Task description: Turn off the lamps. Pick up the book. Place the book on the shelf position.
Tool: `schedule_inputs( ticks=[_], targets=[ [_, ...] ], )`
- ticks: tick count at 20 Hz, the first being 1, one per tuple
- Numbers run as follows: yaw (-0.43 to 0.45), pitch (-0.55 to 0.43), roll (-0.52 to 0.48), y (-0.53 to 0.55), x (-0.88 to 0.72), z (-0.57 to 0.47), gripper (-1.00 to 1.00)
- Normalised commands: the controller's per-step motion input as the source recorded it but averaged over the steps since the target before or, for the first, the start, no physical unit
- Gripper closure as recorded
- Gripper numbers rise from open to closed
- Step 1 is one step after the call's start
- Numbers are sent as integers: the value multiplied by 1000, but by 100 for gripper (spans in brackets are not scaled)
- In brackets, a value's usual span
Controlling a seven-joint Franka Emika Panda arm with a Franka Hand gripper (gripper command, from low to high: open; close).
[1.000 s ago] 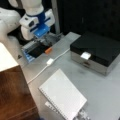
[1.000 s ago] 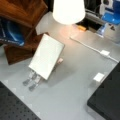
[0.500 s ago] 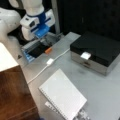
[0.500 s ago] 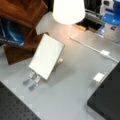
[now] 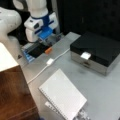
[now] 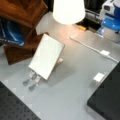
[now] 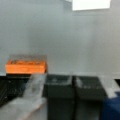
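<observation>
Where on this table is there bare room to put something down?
Open grey table lies between the book and the black-topped box. It is crowded near the tool, by the orange switch and white cable. The wooden block top is bare.

No readable text, labels, brands or numbers in any view. The book (image 5: 63, 96) cover is blank white, and the small white tag (image 5: 85, 55) on the black-topped box (image 5: 100, 51) shows no legible marks.
</observation>
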Motion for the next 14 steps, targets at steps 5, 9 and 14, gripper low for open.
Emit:
schedule_inputs(
  ticks=[5, 9, 14],
  targets=[
    [-106, -190, 25, -2, -140, -340, 100],
    [-116, -202, 7, -50, -199, -441, 100],
    [-150, -183, -41, -69, -243, -541, 100]
  ],
)
